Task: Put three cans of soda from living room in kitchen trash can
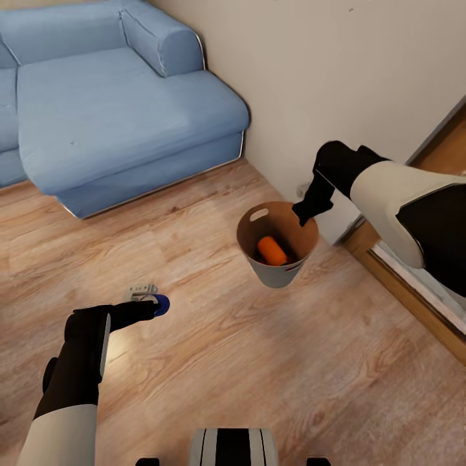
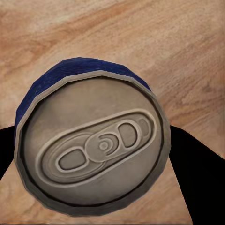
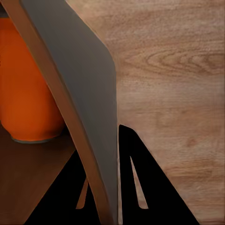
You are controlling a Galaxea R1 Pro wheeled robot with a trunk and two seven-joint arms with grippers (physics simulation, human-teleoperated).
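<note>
One orange can (image 1: 272,251) lies in the trash can (image 1: 279,274) whose rim the right gripper (image 1: 309,208) pinches, while the left gripper (image 1: 153,306) clamps the light, slick blue can (image 1: 161,303) round its sides above the floor (image 1: 272,362).

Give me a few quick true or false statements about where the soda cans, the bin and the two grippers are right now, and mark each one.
1. The right gripper pinches the rim of the trash can. True.
2. The orange can lies on the sofa. False: it lies inside the trash can.
3. The left gripper is closed on the blue can. True.
4. The trash can lies tipped on the sofa. False: it is held over the wooden floor, beside the wall.
</note>
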